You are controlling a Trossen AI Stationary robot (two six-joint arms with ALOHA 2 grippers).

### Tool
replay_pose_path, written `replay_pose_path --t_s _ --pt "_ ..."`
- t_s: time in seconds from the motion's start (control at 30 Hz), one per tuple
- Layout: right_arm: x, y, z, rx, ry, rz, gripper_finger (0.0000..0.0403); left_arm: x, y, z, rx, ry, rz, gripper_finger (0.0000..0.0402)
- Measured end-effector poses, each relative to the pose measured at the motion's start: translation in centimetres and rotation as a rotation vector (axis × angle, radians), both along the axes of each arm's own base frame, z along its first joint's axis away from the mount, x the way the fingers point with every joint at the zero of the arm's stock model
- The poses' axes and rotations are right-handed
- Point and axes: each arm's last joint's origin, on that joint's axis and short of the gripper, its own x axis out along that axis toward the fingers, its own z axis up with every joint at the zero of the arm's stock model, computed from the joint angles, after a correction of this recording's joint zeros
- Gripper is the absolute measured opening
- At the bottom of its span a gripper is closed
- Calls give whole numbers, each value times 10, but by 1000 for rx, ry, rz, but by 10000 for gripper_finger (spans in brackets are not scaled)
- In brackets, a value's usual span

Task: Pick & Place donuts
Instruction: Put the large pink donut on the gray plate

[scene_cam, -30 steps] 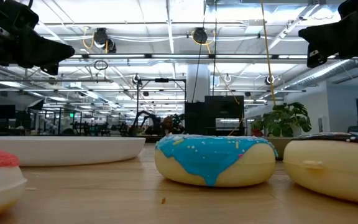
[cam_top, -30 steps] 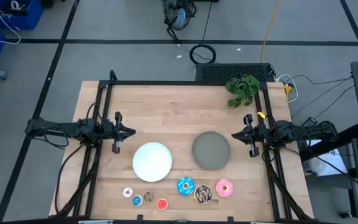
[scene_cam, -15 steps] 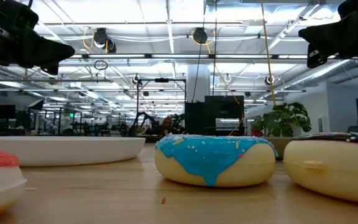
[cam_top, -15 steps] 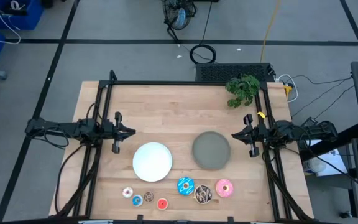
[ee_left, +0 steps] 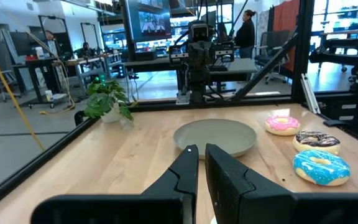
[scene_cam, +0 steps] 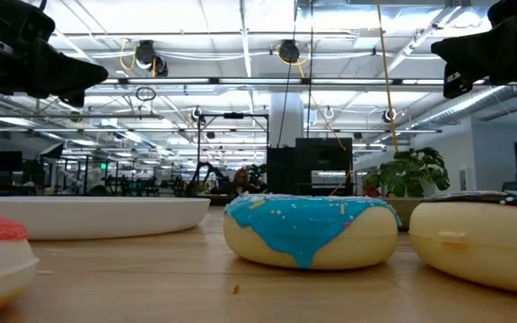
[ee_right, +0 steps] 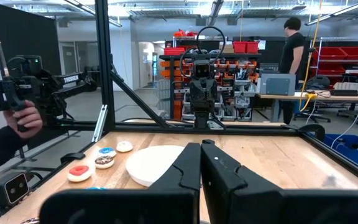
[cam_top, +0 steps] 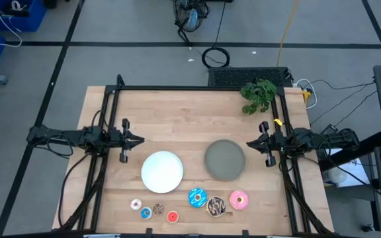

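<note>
Probably light, rigid, smooth-glazed toy donuts, best pinched across the ring, with left gripper and right gripper both closed, empty, well apart.

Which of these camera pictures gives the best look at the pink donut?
The left wrist view: the pink donut lies unblocked beside the grey plate, with its icing and ring shape plain. The high view shows it small, at the right end of the row. The low and right wrist views do not show it.

Overhead, table-level and two facing wrist cameras.
</note>
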Motion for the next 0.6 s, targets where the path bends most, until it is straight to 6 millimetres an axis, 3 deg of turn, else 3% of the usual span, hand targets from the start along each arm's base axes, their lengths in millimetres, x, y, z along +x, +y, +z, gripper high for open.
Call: replay_pose_path --t_s 0.43,0.6 --pt "0 0 0 78 4 12 0 0 1 1 19 -14 29 37" --pt "-2 0 11 17 -106 0 0 0 2 3 7 -31 81 37"
